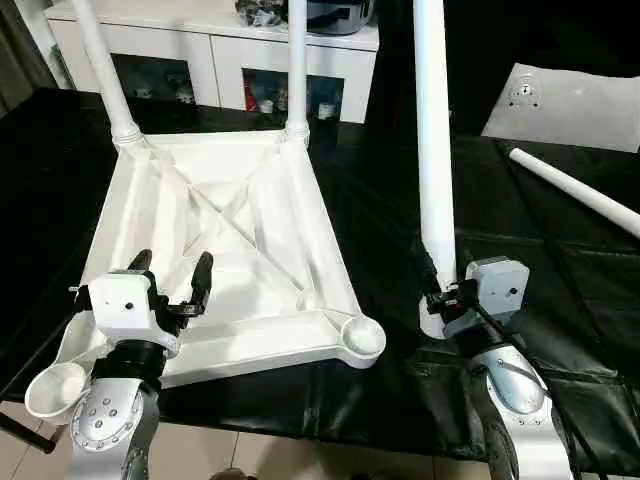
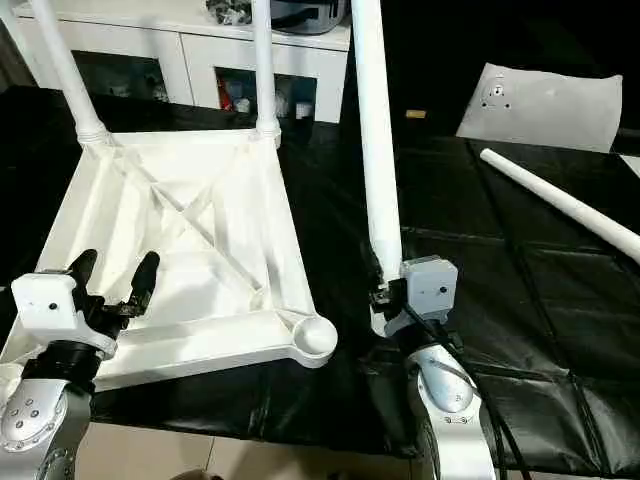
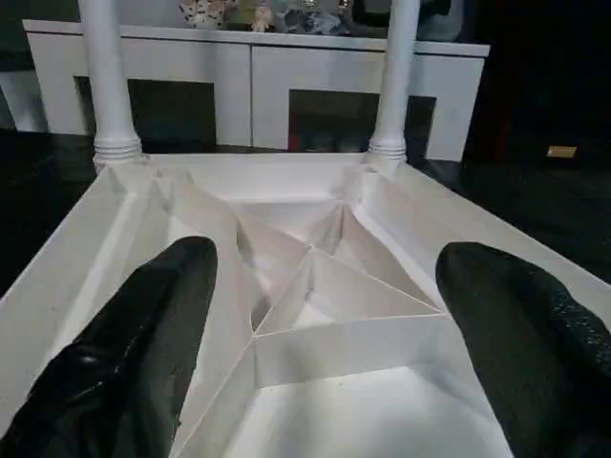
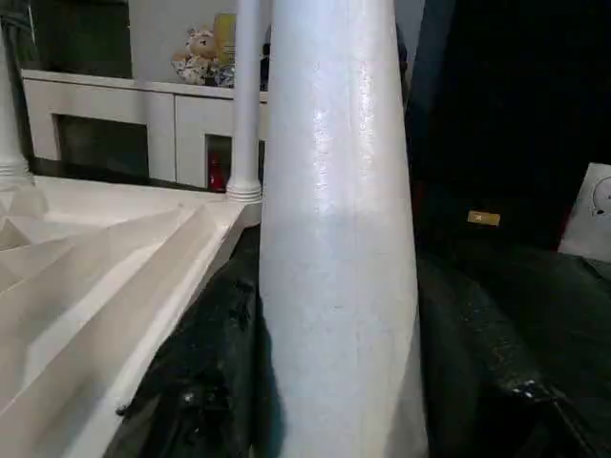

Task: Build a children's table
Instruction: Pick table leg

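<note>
Tabletop (image 1: 215, 250) lies upside down on the black-covered work surface (image 1: 520, 250), ribs up, two legs (image 1: 100, 70) already seated in the far corner sockets; both near sockets (image 1: 362, 335) are empty. My right gripper (image 1: 437, 297) is clamped on the thick lower end of a third leg (image 1: 433, 130), held upright just beside the near right socket, base close to the cloth. Left gripper (image 1: 172, 283) hovers over the near edge of the tabletop, fingers (image 3: 143, 343) spread wide, holding nothing. I'd judge the leg light, rigid, slick plastic: long lever above a low grip, so it could tip or twist in the jaws. Tabletop is probably light enough to skate when pushed; brace the rim with the left. Fourth leg (image 1: 575, 190) lies well apart at right, a small white panel (image 1: 565, 100) beyond it, white cabinet (image 1: 215, 45) behind. Nothing blocks the socket.
</note>
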